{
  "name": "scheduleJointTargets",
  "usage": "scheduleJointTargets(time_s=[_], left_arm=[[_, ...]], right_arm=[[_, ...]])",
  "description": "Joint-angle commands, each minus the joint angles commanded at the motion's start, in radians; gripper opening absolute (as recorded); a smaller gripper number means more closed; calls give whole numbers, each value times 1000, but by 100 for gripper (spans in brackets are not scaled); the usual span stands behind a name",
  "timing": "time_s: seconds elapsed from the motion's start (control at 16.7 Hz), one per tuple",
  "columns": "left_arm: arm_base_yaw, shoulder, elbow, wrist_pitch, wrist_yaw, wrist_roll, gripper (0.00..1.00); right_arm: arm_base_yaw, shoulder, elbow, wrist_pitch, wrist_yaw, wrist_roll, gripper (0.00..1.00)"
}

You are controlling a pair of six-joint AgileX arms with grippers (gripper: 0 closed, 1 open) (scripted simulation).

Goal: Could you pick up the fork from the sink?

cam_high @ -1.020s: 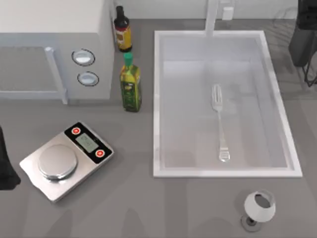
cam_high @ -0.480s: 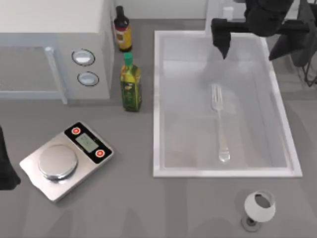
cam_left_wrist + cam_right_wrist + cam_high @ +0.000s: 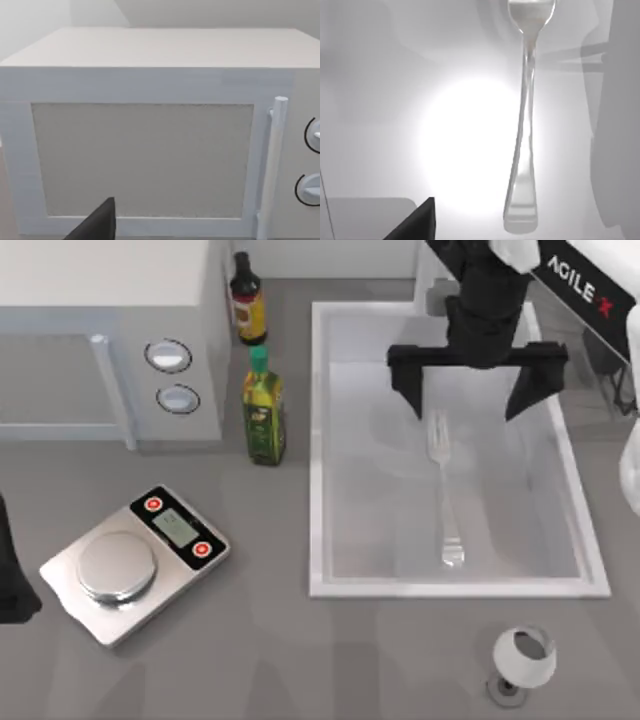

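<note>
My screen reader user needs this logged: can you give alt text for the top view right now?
The right gripper hangs open over the sink, fingers spread just beyond the tines of the fork lying flat in the basin. Left of the sink stand two bottles, a microwave and a kitchen scale; a wine glass stands near the front edge.

On your surface, the sink takes up the right half, with the fork lying lengthwise inside it, right of centre. The right hand hangs over the sink's far end, fingers spread wide, just beyond the fork's tines. Left of the sink stand two bottles, then the microwave. The scale sits nearer, at left. A glass stands before the sink's near right corner.
</note>
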Motion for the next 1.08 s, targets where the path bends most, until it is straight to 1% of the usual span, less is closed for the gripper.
scheduleJointTargets(time_s=[0.3,0.48,0.66,1.08], left_arm=[[0,0,0,0,0,0,100],[0,0,0,0,0,0,100],[0,0,0,0,0,0,100],[0,0,0,0,0,0,100]], right_arm=[[-6,4,0,1,0,-1,100],[-4,69,67,-19,1,0,100],[-2,210,232,-61,3,2,100],[0,607,792,-169,9,2,100]])
